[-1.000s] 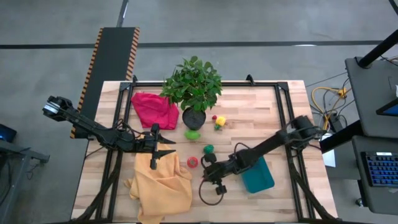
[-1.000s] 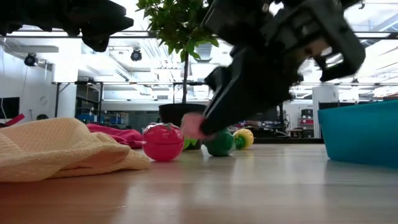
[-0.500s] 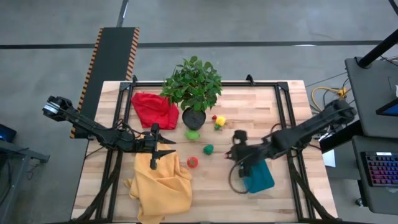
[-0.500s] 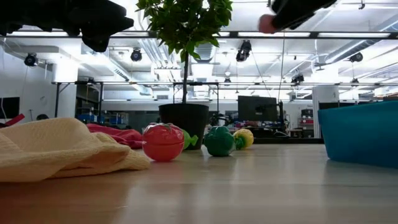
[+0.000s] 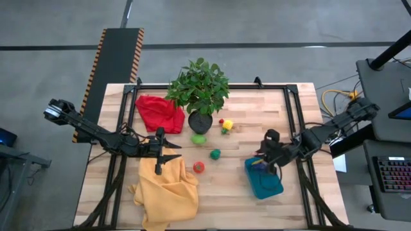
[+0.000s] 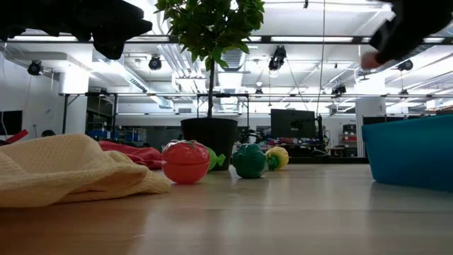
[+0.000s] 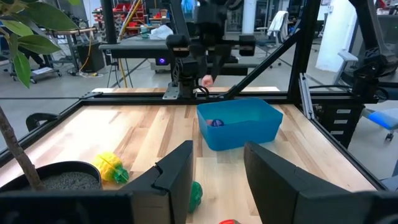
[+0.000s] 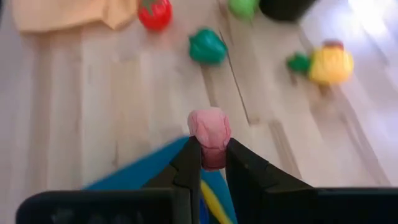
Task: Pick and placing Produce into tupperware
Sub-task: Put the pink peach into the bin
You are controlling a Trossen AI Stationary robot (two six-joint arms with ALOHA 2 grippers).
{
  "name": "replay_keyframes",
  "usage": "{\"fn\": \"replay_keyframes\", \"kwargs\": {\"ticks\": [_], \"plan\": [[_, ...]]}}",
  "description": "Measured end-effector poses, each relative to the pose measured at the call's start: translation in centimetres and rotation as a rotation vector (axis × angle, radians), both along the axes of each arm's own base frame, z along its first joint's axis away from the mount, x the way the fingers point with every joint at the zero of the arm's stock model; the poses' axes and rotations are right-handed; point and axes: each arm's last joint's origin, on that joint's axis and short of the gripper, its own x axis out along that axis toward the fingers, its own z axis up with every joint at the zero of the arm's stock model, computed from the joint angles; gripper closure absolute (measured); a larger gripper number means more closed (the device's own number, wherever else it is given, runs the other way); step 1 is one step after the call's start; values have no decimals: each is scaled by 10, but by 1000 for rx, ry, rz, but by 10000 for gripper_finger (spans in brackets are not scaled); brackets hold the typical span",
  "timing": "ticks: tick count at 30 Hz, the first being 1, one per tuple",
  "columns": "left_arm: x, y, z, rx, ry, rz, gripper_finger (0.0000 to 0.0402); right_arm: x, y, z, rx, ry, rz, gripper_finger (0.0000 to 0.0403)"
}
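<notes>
Right gripper (image 8: 211, 163) clamped narrow on a small pink piece of produce (image 8: 209, 137), fingers pinching it from both sides with the top half poking out. Hanging in the air right over the teal tupperware (image 5: 264, 181), at the end of it nearer the table's middle. Tupperware itself parked near the table's right edge, toward the front. Something small and purple (image 7: 215, 123) already sitting inside it, plus a bit of yellow that can't be made out.

Left gripper (image 7: 214, 168) hovering above the yellow cloth (image 5: 166, 191) on the front-left part of the table, jaws partly apart, nothing between them.

Rest of the produce scattered around the table's middle: red tomato-looking one (image 5: 199, 167) just beside the yellow cloth, dark green one (image 5: 215, 154) a little past it, lighter green one (image 5: 198, 138) touching or nearly touching the plant pot (image 5: 200, 120), and a yellow one (image 5: 227, 125) with a little red bit just beside the pot. Red cloth (image 5: 158, 112) bunched up near the back-left corner, next to the plant.
</notes>
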Motion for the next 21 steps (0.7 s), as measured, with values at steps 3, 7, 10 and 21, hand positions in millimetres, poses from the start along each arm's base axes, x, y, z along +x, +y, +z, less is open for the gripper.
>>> {"fn": "replay_keyframes", "kwargs": {"ticks": [3, 7, 10, 21], "plan": [[0, 0, 0, 0, 0, 1, 272, -9, -3, -11, 16, 33, -33, 349], [0, 0, 0, 0, 0, 0, 272, -17, -5, -25, 28, 66, -65, 349], [0, 0, 0, 0, 0, 0, 272, -20, -6, -35, 30, 96, -75, 349], [0, 0, 0, 0, 0, 0, 272, -28, -3, -52, 67, 149, -95, 349]]}}
